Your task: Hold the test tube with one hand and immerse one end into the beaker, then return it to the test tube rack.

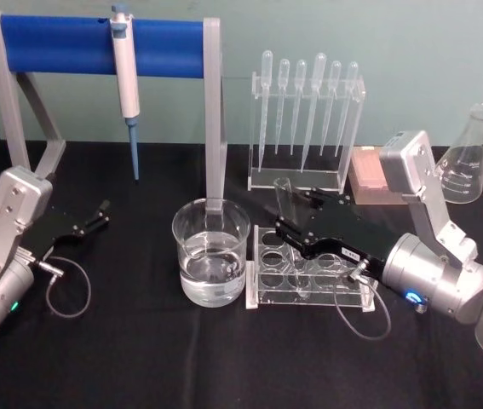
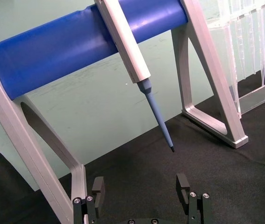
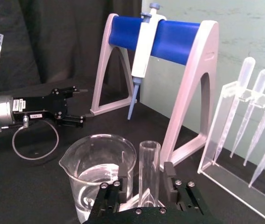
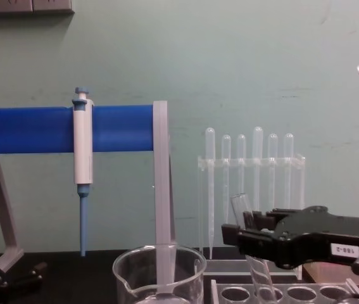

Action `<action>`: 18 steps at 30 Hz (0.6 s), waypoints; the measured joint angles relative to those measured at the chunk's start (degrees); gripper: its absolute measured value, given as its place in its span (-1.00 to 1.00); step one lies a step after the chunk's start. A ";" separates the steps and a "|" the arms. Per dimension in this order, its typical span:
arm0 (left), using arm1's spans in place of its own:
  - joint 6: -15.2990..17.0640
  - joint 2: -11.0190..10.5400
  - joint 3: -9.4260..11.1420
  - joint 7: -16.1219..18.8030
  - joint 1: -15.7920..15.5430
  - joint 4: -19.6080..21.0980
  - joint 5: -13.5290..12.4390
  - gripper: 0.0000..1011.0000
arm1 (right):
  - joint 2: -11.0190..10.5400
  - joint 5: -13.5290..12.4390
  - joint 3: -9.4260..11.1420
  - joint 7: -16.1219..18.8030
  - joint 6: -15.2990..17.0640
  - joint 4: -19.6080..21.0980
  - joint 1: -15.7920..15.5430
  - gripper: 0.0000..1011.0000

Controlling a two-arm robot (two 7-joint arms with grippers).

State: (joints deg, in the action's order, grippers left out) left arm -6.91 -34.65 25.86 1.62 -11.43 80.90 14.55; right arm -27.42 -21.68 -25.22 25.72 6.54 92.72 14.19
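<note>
The test tube [image 1: 285, 194] is a clear glass tube leaning in the clear rack [image 1: 262, 294], its open end up. My right gripper [image 1: 295, 213] straddles it with its fingers open. In the right wrist view the tube [image 3: 149, 158] stands between the fingers [image 3: 123, 177], with a gap on one side. From the chest the tube [image 4: 240, 206] tilts across the right gripper [image 4: 245, 231]. The beaker [image 1: 211, 251], partly filled with clear liquid, stands just left of the rack. My left gripper [image 1: 96, 213] is held open above the cloth at the far left.
A blue-and-white pipettor [image 1: 126, 77] hangs on the blue-barred stand [image 1: 215, 111] behind the beaker. A clear stand of plastic pipettes [image 1: 305, 111] is behind the rack. A pink box [image 1: 367, 175] and a glass flask [image 1: 467, 158] sit at the back right.
</note>
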 joint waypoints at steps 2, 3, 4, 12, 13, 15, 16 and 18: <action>0.00 0.00 0.00 0.00 0.00 0.00 0.00 0.98 | -0.20 -0.17 0.40 -0.24 0.32 0.48 -0.56 0.00; 0.00 0.00 0.00 0.00 0.00 0.00 0.00 0.98 | -0.53 -0.52 0.92 -0.60 0.88 1.18 -1.31 0.08; 0.00 0.00 0.00 0.00 0.00 0.00 0.00 0.98 | -0.80 -0.70 1.17 -0.81 1.27 1.64 -1.77 0.12; 0.00 0.00 0.00 0.00 0.00 0.00 0.00 0.98 | -5.55 -2.25 4.65 -3.46 6.16 8.95 -8.79 0.62; 0.00 0.00 0.00 0.00 0.00 0.00 0.00 0.98 | -5.93 -2.31 5.15 -3.86 6.38 9.54 -9.49 0.68; 0.00 0.00 0.00 0.00 0.00 0.00 0.00 0.98 | -6.63 -2.29 6.81 -5.44 6.54 10.65 -11.28 0.80; 0.00 0.00 0.00 0.00 0.00 0.00 0.00 0.98 | -6.74 -2.22 7.42 -6.10 6.47 10.91 -11.89 0.86; 0.00 0.00 0.00 0.00 0.00 0.00 0.00 0.98 | -6.53 -1.51 9.50 -8.78 5.68 11.07 -13.57 0.95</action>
State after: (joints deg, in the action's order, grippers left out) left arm -6.90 -34.65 25.86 1.62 -11.43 80.90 14.55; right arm -33.95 -23.19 -15.72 16.94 12.22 103.79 0.62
